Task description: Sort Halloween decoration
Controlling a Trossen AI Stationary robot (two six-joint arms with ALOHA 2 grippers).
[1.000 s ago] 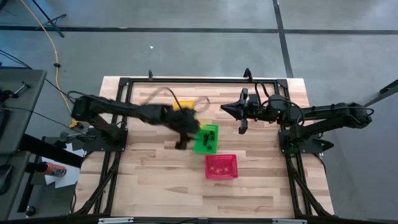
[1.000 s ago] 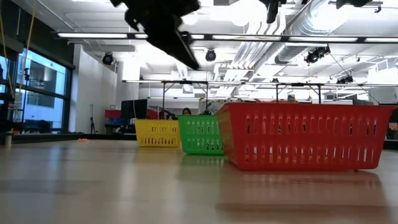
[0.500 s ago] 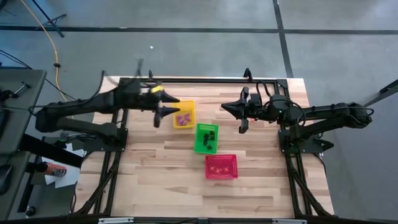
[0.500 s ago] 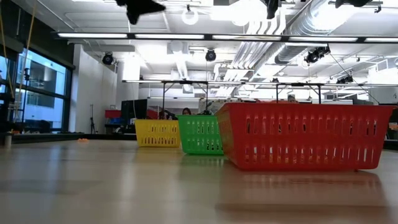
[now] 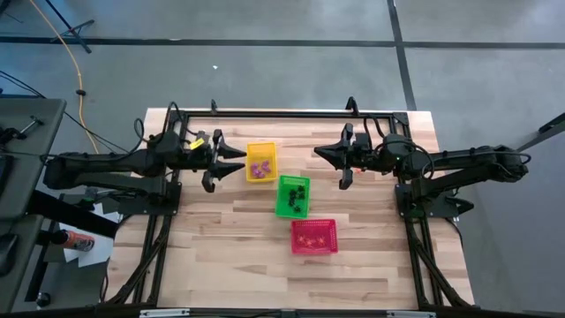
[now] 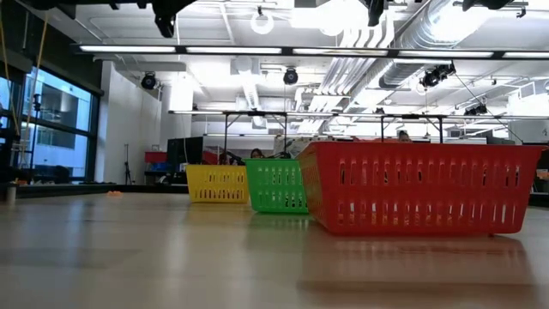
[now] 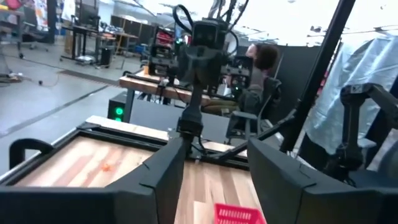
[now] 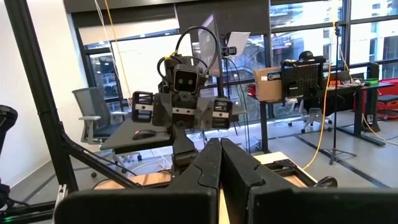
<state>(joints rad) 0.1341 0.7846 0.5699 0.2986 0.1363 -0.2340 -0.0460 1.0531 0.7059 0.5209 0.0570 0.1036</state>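
Observation:
Three mesh baskets stand in a slanting row on the table: yellow (image 5: pixel 260 163), green (image 5: pixel 293 196) and red (image 5: pixel 314 236). The Halloween decoration lies in them: purple trinkets (image 5: pixel 259 168) in the yellow one, black ones (image 5: pixel 298 196) in the green one, small pieces (image 5: pixel 311 237) in the red one. My left gripper (image 5: pixel 237 161) hovers level just left of the yellow basket, open, with nothing between its fingers (image 7: pixel 155 180). My right gripper (image 5: pixel 320 152) hangs level above the table's far middle, shut and empty (image 8: pixel 219 155).
A black frame rail (image 5: pixel 282 115) runs along the table's far edge. A small orange piece (image 7: pixel 107 167) lies on the wood beneath my right arm. Bare wood (image 5: pixel 221 256) spreads across the near half of the table.
My left gripper has pulled back from beside the green basket toward the table's left edge and risen, tipping from pointing down to level. The baskets and my right arm have kept still.

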